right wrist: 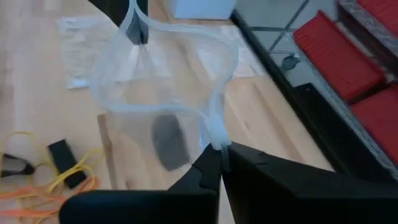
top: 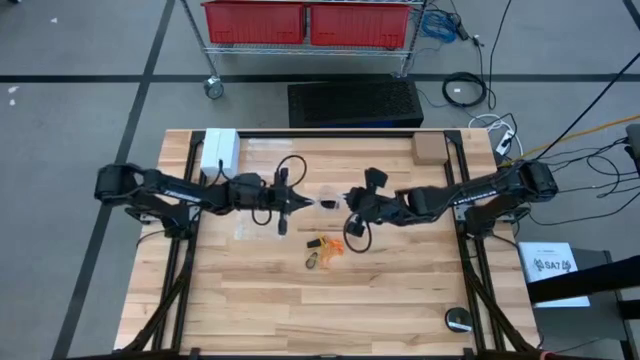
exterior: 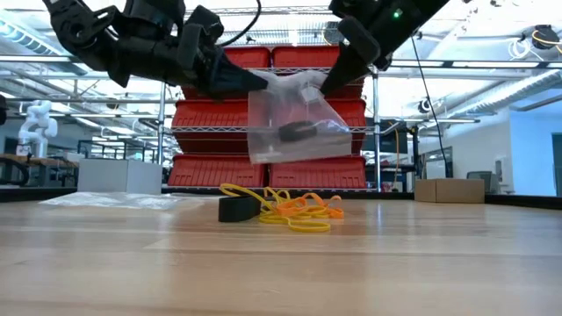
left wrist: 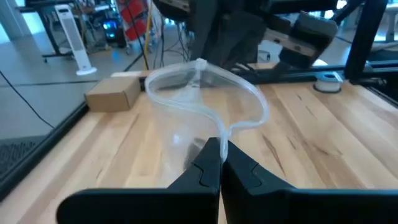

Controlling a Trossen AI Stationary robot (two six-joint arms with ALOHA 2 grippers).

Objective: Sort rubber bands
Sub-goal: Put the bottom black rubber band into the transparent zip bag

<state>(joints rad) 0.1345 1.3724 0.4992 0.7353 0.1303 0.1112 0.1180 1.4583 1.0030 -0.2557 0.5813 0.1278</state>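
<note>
A clear plastic bag [exterior: 294, 123] hangs above the table's middle with its mouth pulled open. My left gripper [top: 310, 203] and my right gripper [top: 347, 203] are each shut on its rim from opposite sides. A dark small thing [right wrist: 168, 140] lies inside the bag at its bottom. On the table, below the bag and a little nearer, the rubber bands [exterior: 294, 211] lie in a loose pile. They are orange and yellow loops [right wrist: 25, 180] with black pieces [right wrist: 62, 163] among them. My left gripper pinches the bag's thick top rim [left wrist: 229, 132] between its two fingers, coming nearly level from the table's left. The bag hangs clear of the table, its mouth bowed open toward the other gripper. My right gripper pinches the opposite side of the rim [right wrist: 214, 134] between its two fingers, slanting down from the table's right. The bag hangs below and is lifted clear.
Flat clear bags [right wrist: 81, 50] lie on the table toward the far left, near a white box [top: 220, 150]. A cardboard box [top: 428, 148] stands at the far right, and a black round thing [top: 458, 320] sits at the near right edge.
</note>
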